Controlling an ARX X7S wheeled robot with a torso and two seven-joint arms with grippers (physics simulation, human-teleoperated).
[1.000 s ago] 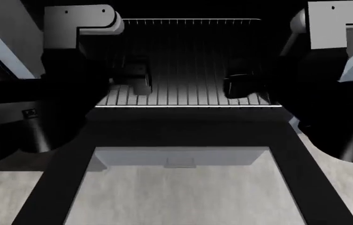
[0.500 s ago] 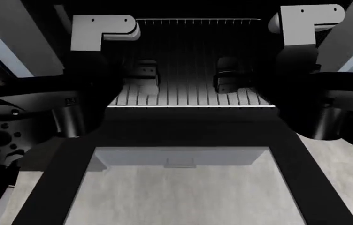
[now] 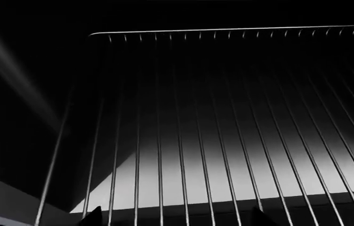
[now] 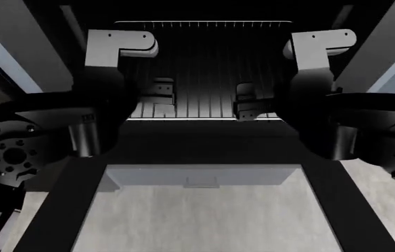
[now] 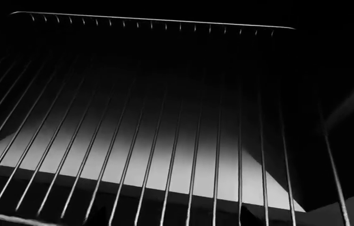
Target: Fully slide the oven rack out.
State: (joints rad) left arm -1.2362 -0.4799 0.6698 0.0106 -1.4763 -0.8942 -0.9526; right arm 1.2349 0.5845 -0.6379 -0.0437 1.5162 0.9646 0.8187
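The oven rack (image 4: 208,63), a grid of thin silvery wires, lies in the dark oven cavity; its front bar runs just above the open door. My left gripper (image 4: 161,94) hovers over the rack's front left part. My right gripper (image 4: 250,104) hovers over its front right part. In the left wrist view the rack (image 3: 227,141) fills the frame and the left gripper (image 3: 177,217) shows two dark tips far apart, open. In the right wrist view the rack (image 5: 152,117) looks the same and the right gripper (image 5: 169,217) shows dim tips set wide, open.
The pale grey glass-panelled oven door (image 4: 197,215) lies folded down flat in front of the cavity, between me and the rack. Dark cavity walls close both sides. My two forearms (image 4: 78,115) flank the opening.
Both arms have swung inward and drawn back toward the rack's front bar. The rack's front edge stays in the same place.
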